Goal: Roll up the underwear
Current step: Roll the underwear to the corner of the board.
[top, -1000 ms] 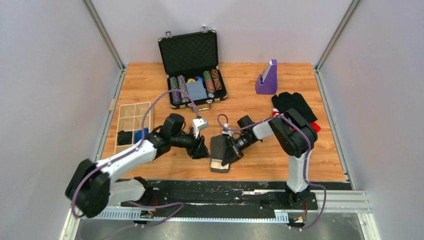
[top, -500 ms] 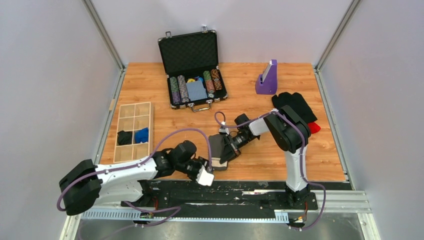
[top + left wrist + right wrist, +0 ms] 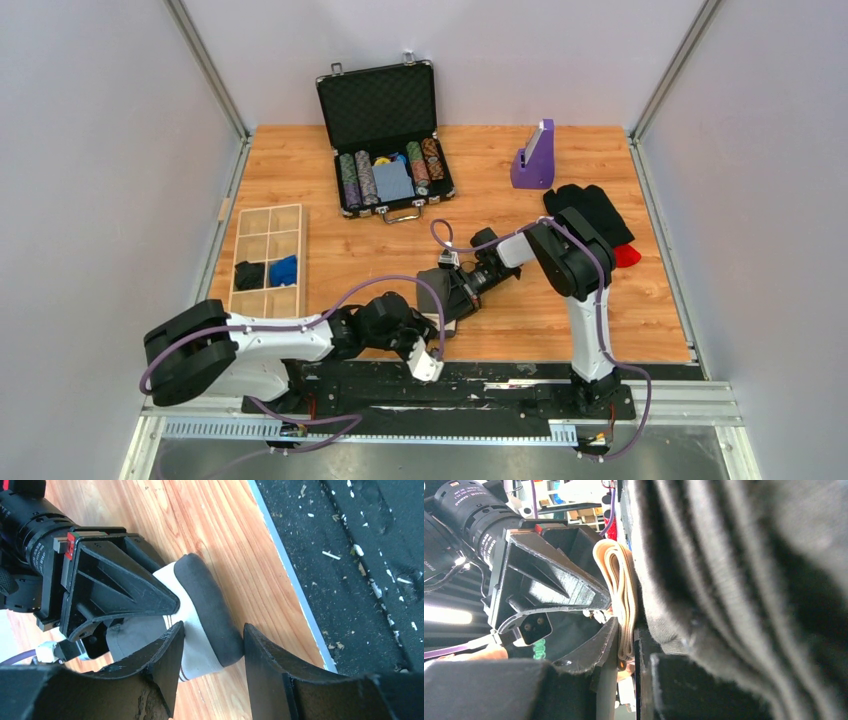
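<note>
The underwear (image 3: 433,292), dark charcoal-grey with a pale waistband, lies folded near the table's front edge. My right gripper (image 3: 452,298) is shut on it from the right. In the right wrist view its jaws (image 3: 626,640) pinch the pale waistband (image 3: 620,580), and grey cloth (image 3: 724,595) drapes over the right side. My left gripper (image 3: 424,328) comes in from the near side. In the left wrist view its fingers (image 3: 212,636) are open and straddle the underwear's rolled dark end (image 3: 210,605), with the right gripper's fingers (image 3: 120,587) clamped just behind.
An open black poker-chip case (image 3: 385,140) stands at the back. There is a purple holder (image 3: 535,158) at back right, a jet-black garment (image 3: 590,208) and a red garment (image 3: 628,255) at right, and a wooden divided tray (image 3: 268,262) at left. The table's front edge (image 3: 285,565) is beside the underwear.
My left arm moved down a little and turned its hand, and its gripper now straddles the underwear's near end. My right gripper shifted slightly left, still holding the underwear.
</note>
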